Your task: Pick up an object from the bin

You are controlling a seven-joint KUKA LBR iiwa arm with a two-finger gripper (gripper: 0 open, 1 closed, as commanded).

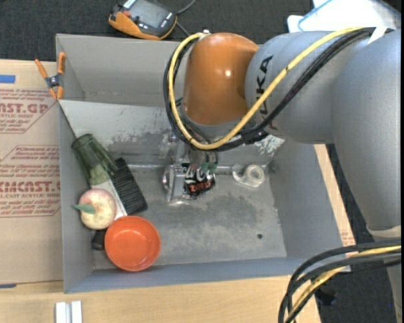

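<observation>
The arm (310, 79), grey with an orange cover and black lettering that reads partly as "KUKA", reaches down into the grey bin (188, 264). Its pincer (187, 180) is low over a small black packet at the bin's middle, and whether it is open or closed cannot be told. A small clear ring (250, 175) lies just beside it, toward the bin's right wall. Along the left wall lie a dark green bottle (91, 155), a black brush (126, 186), a pale apple-like fruit (97, 208) and, in the near left corner, an orange bowl (132, 243).
</observation>
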